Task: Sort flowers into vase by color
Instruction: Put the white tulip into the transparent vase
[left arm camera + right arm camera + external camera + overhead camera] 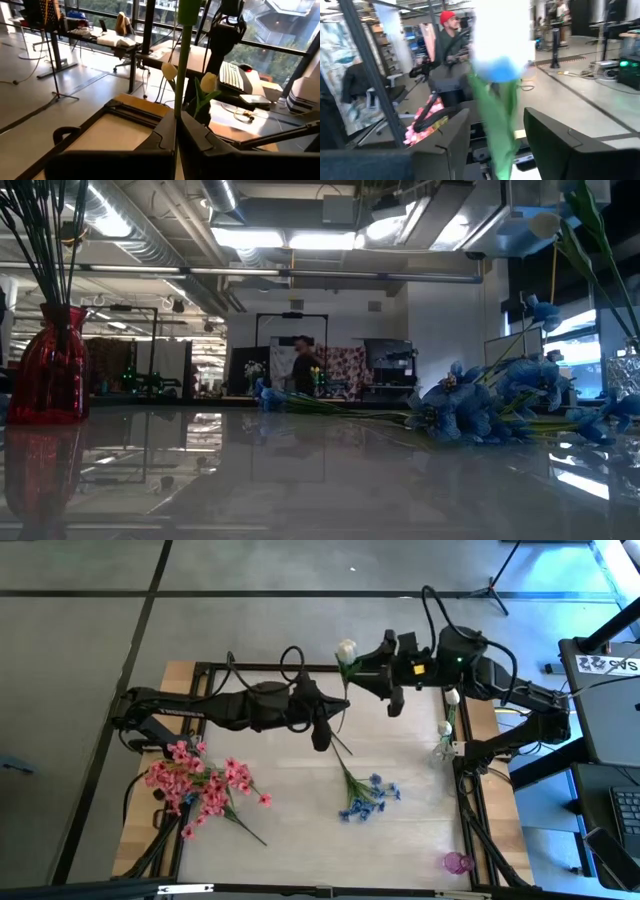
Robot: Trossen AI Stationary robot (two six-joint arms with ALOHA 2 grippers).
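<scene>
A white tulip (346, 648) on a green stem (182, 60) is up in the air over the table's far middle. My left gripper (322, 730) is shut on that stem. My right gripper (385, 682) is open just right of the bloom; in its wrist view its fingers stand on either side of the green leaf (500, 125) without touching it. Pink flowers (200, 785) cluster at the table's left. Blue flowers (366, 796) lie on the table near the middle. My left gripper pinches the tulip's green stem (176, 111) between its two fingers, well below the bloom. The fingers come in about level from the table's left and lie across the stem. The tulip stands roughly upright above the fingers, lifted clear of the table.
A clear vase (444, 743) with white buds (452, 697) stands at the table's right edge. A red vase (50, 370) holding stems shows at the left of the low view. A small pink object (457, 862) sits at the near right corner. A person (451, 35) is beyond the table.
</scene>
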